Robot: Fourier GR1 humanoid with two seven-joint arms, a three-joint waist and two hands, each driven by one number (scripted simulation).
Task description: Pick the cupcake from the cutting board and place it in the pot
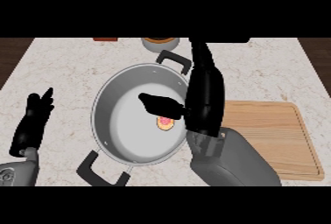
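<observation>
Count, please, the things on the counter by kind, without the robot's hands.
Pots: 1, the pot
Cupcakes: 1, the cupcake inside the pot
Cutting boards: 1, the cutting board
Things cut off at the far edge: 3, a round brown thing, a reddish thing and a black thing
Total: 6

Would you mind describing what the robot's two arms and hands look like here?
Both forearms are smooth grey shells with rounded, blocky shapes. Each ends in a glossy black hand: the left hand shows slim black fingers, and the right hand looks long and dark with a thumb branching off. No cables are visible.
</observation>
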